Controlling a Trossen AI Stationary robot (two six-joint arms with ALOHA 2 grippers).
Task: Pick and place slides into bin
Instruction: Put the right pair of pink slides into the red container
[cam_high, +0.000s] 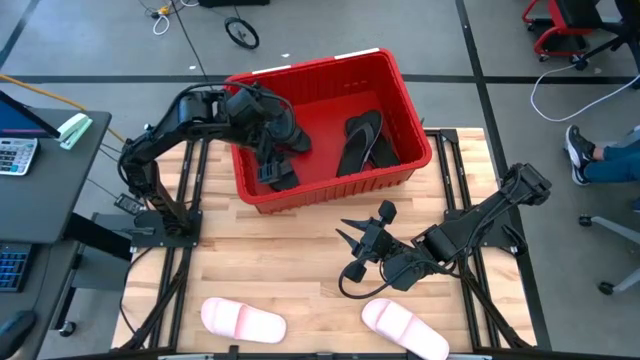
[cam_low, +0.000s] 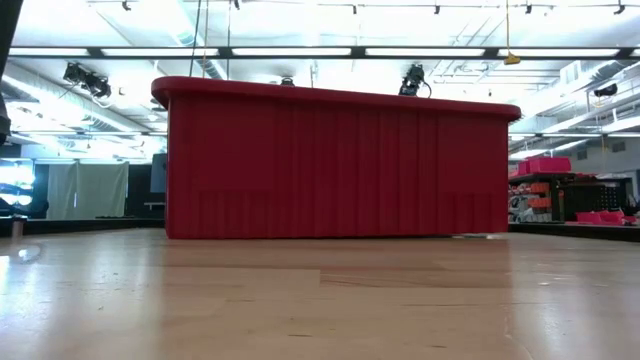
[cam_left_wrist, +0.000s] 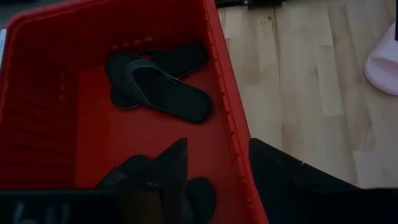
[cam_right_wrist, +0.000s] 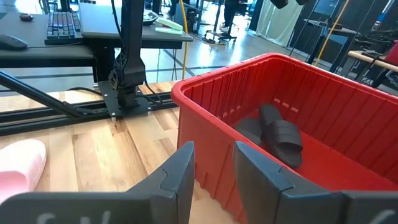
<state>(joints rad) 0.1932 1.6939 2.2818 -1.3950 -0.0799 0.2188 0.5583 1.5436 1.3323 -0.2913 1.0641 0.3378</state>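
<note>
L gripper fingers apart, arm reaching forward; R gripper open, low

4 slides in bin, 2 slides on table in front.

Black slides lie inside the red bin beneath the left jaws; two pink slides lie flat at the table's front edge.

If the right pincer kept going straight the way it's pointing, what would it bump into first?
Probably the red bin: the right pincer, empty and slightly open, points at its near wall. How far off is hard to judge.
</note>
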